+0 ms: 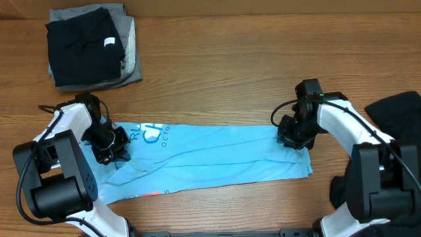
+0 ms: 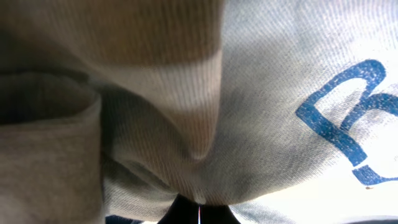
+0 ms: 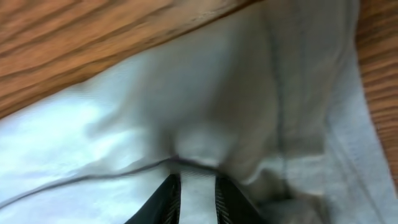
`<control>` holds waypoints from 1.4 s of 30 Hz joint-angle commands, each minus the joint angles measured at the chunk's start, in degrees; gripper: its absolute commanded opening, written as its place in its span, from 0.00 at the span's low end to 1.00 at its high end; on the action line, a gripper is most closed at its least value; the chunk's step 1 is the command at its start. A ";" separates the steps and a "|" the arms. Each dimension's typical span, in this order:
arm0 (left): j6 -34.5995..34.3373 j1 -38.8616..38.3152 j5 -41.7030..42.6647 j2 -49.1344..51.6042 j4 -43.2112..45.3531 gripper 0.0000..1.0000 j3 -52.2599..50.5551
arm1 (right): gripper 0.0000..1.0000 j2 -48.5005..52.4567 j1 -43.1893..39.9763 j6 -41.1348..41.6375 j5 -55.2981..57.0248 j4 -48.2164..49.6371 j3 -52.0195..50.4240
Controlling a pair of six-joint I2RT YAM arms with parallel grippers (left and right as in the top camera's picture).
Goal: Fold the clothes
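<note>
The light-blue T-shirt [image 1: 217,155] lies across the wooden table [image 1: 230,72] as a long, lengthwise-folded strip, its blue logo print near the left end. My left gripper [image 1: 112,148] is at that left end. In the left wrist view its dark fingers [image 2: 199,208] meet under bunched cloth [image 2: 280,93], shut on the T-shirt. My right gripper [image 1: 293,135] is at the strip's far right corner. In the right wrist view its jaws [image 3: 198,186] stand narrow with a ridge of the pale fabric [image 3: 155,106] between them.
A folded stack of black and grey garments [image 1: 92,46] sits at the back left corner. Another black garment [image 1: 398,108] lies at the right edge behind my right arm. Bare wood shows between the stack and the T-shirt.
</note>
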 commanded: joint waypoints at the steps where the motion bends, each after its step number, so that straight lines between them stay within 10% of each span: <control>1: -0.79 1.29 -12.13 2.47 2.69 0.06 -0.24 | 0.22 3.98 -0.57 2.08 3.78 1.14 -0.28; 16: -2.47 6.45 -14.12 2.43 -1.07 0.09 5.51 | 0.08 5.73 -3.10 6.05 13.40 -1.20 4.09; 24: -2.75 3.26 -12.79 1.25 -10.97 0.06 18.34 | 0.19 4.11 -3.41 5.79 13.42 -13.88 19.28; 25: -2.73 2.93 -11.67 0.63 -11.26 0.14 19.39 | 0.25 3.67 -3.50 4.37 13.40 -15.32 20.94; 28: -1.68 2.38 -6.16 -2.40 -11.26 0.48 21.57 | 0.95 2.97 -4.48 1.68 13.42 -18.78 24.17; 29: -0.26 2.36 -3.65 -3.58 -11.17 0.55 21.99 | 1.00 2.89 -5.18 1.70 13.44 -19.39 24.35; 32: 1.33 2.32 0.76 -6.19 -11.23 1.00 22.23 | 1.00 3.02 -8.24 1.70 13.38 -19.32 23.37; 42: 1.11 1.84 1.01 -6.47 -11.80 1.00 20.76 | 1.00 3.04 -12.02 -11.02 -5.40 -11.50 8.87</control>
